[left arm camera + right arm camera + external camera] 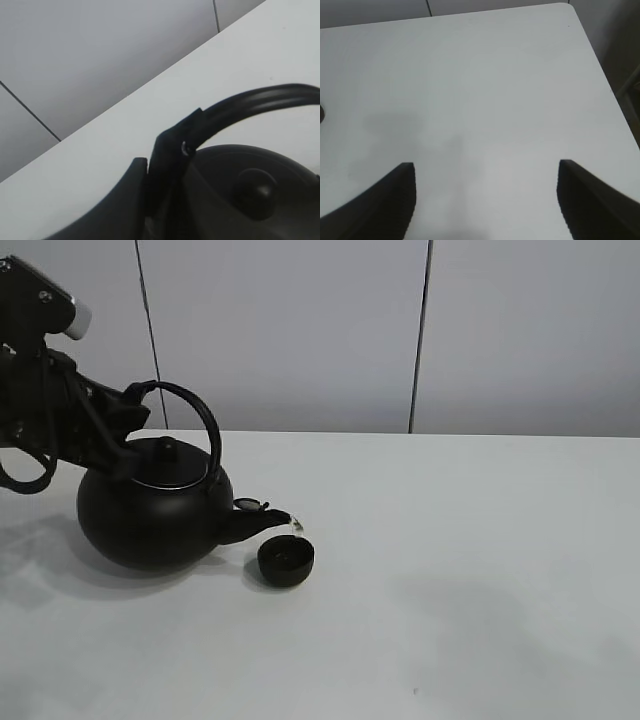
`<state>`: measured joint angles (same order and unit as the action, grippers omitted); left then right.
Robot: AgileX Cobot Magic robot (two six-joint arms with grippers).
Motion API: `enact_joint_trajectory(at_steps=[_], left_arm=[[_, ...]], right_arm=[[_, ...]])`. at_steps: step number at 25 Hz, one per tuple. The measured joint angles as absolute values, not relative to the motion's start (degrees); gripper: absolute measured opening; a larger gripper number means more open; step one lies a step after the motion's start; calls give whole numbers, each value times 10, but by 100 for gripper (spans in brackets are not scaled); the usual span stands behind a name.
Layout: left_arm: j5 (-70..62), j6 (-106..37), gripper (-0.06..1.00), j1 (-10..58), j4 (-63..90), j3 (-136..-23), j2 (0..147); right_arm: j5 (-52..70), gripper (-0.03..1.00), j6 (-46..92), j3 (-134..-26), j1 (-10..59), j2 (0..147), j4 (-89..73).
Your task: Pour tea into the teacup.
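Observation:
The big round black kettle (pixel 150 515) is tipped forward on the white table, its spout (pixel 268 524) just above the teacup (pixel 286 561). A clear bead of liquid hangs at the spout's tip, over the cup's rim. The teacup is a tiny black handleless bowl standing to the right of the kettle. My left gripper (pixel 135 408) is shut on the base of the arched handle (pixel 205 415). In the left wrist view the gripper (pixel 172 150) clamps the handle (pixel 260 100) to the left of the lid knob (pixel 255 189). My right gripper (pixel 485 200) is open over bare table, holding nothing.
The white table (pixel 470 580) stretches to the right of the cup. Grey wall panels (pixel 300 330) rise behind it. In the right wrist view the table's edge and rounded corner (pixel 570 7) show, with a dark floor gap beyond.

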<state>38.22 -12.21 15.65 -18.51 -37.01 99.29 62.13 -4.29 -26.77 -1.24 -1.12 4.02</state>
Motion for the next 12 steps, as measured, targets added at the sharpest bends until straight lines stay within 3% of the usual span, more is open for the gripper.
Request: enact_joint_trajectory(at_steps=[12], left_arm=[[375, -122, 12, 157, -185, -371, 993]], right_arm=[[621, 53, -43, -268, -12, -11, 40]])
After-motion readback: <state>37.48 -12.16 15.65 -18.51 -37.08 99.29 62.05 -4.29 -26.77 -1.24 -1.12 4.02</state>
